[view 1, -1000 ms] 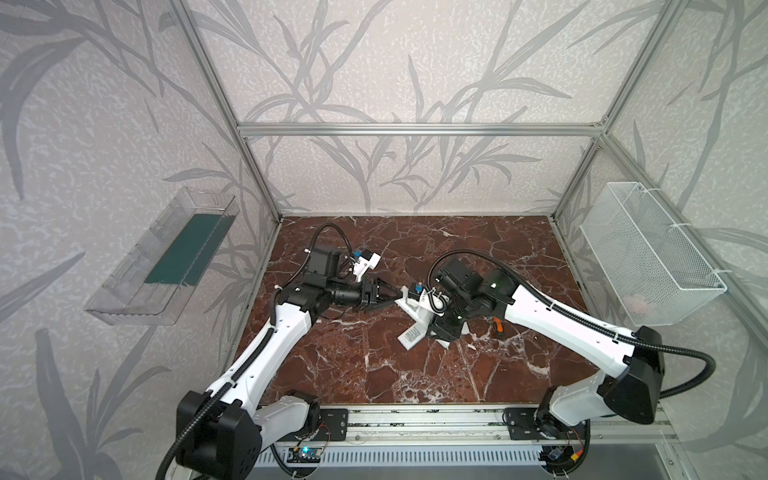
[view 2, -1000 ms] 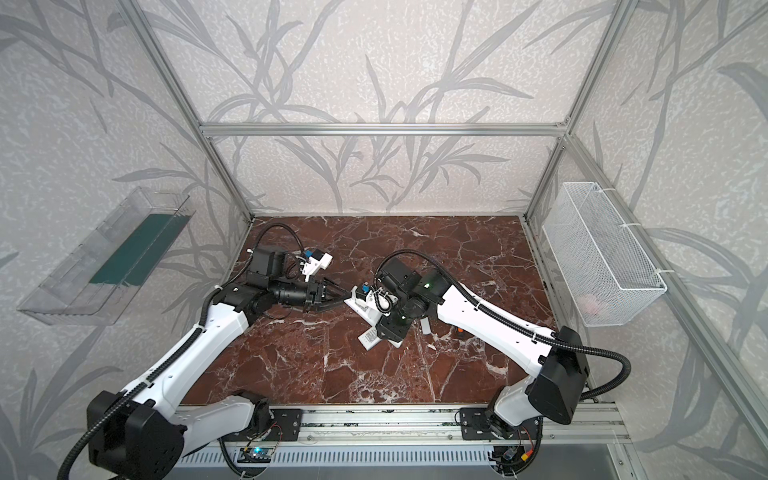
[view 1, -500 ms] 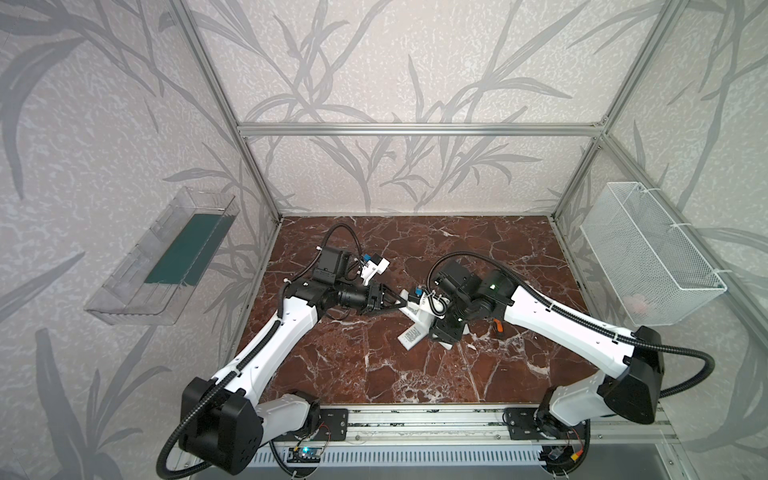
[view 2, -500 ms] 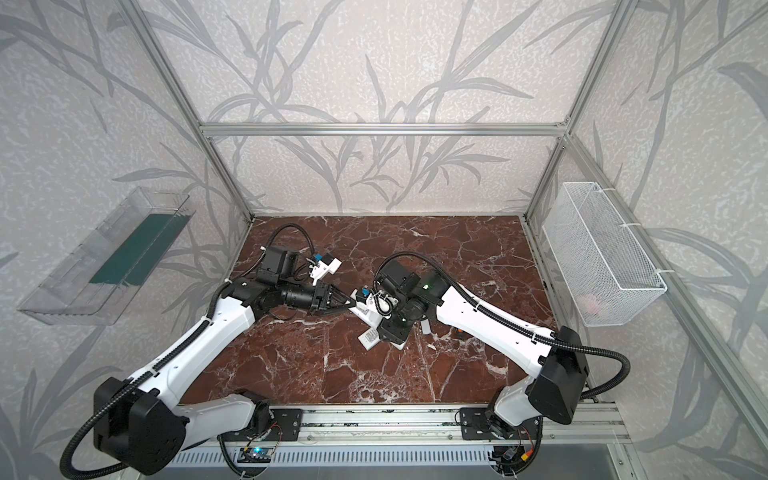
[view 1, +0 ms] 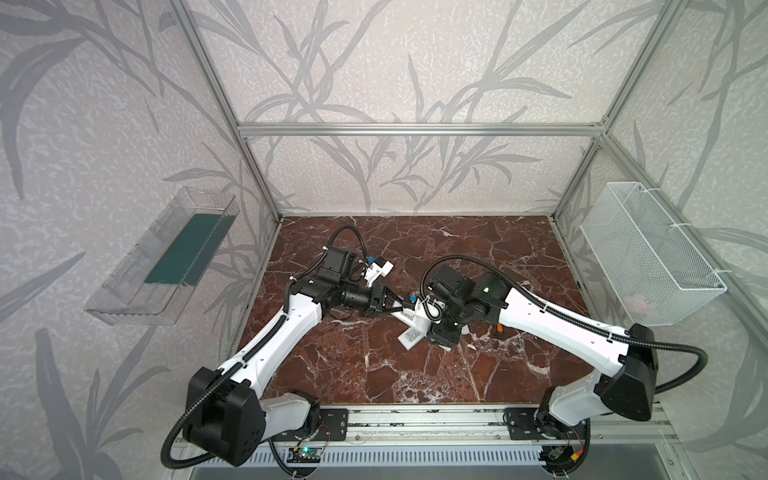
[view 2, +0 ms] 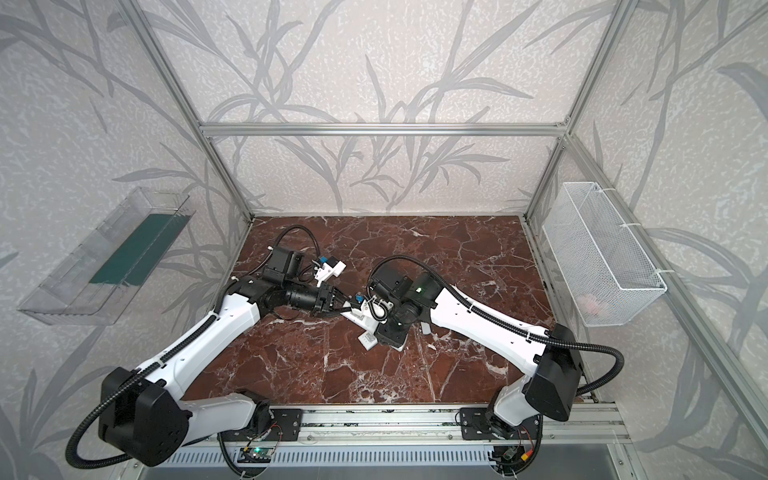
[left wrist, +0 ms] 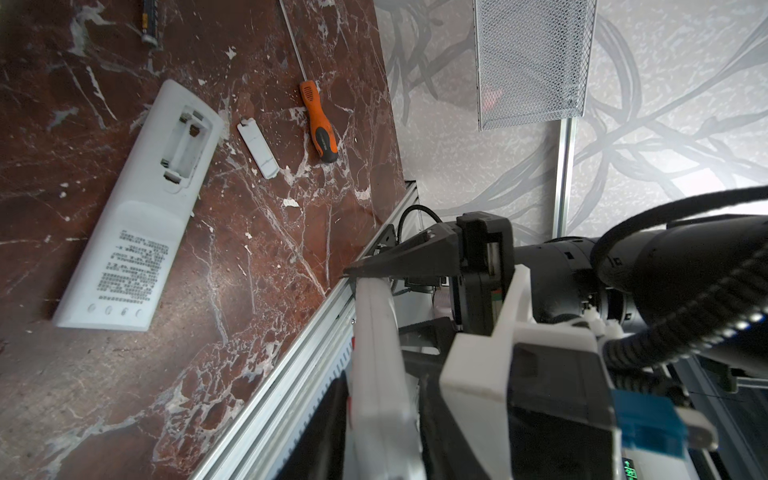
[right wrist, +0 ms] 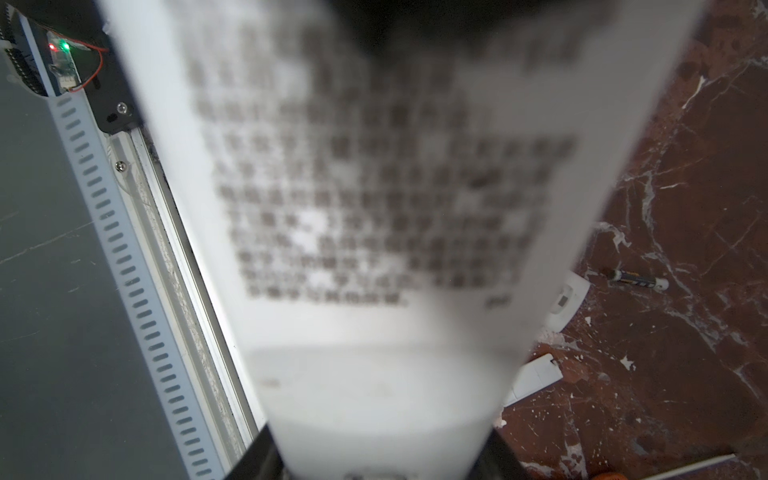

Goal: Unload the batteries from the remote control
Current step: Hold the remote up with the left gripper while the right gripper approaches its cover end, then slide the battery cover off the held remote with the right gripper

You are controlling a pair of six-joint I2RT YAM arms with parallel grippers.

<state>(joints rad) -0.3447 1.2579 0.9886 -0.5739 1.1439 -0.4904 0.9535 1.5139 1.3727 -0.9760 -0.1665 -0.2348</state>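
**Right claw**: it was clamped shut across the body of the held remote, which hung clear of the bench. The printed back faced the wrist camera and the free end pointed away from the claw. I judged this grip to be a fixture: it kept the remote steady and off the bench so that the other arm could work on it.

**Left claw**: its jaws stood on either side of the held remote's opposite end, and the white edge ran between them in the left wrist view. I could not tell whether they had pinched it. I judged that this end carried the print, and that the battery cover was at the end held by the right claw.

**Task items:**
- A loose battery lay flat on the bench, well apart from the right claw and near the end of a second remote.
- That second remote lay back-up on the bench, away from the left claw, and its battery bay was empty.
- Its cover lay just beside it, with a screwdriver near that.
- I could not see the held remote's own bay, so I could not confirm whether it held batteries.
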